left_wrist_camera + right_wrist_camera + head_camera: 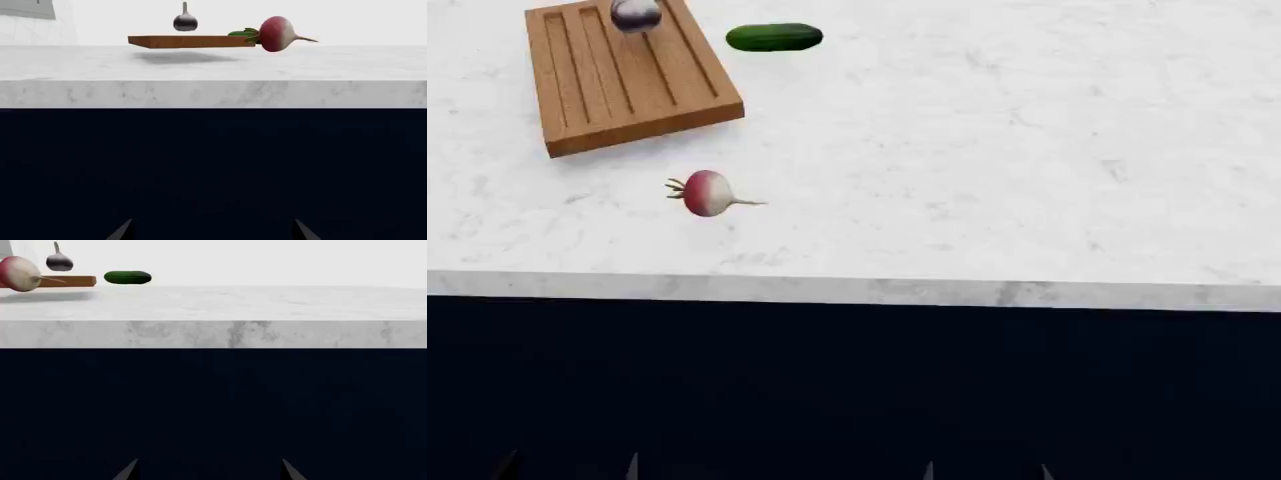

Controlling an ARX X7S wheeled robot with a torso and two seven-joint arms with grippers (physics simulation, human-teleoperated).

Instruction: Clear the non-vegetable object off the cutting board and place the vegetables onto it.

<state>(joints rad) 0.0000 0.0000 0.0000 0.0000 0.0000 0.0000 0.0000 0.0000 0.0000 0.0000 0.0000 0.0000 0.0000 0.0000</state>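
The brown grooved cutting board (627,85) lies at the far left of the white marble counter. The grey-white garlic-like bulb (635,14) sits on its far end; it also shows in the left wrist view (185,22) and right wrist view (59,262). The dark green cucumber (774,38) lies on the counter right of the board. The pink-and-white radish (707,193) lies on the counter in front of the board. My left gripper (570,468) and right gripper (988,470) are low in front of the counter's dark face, both open and empty, far from all objects.
The marble counter's front edge (854,290) runs across the view, with a dark blue cabinet face (854,390) below it. The counter's right half (1068,150) is bare marble.
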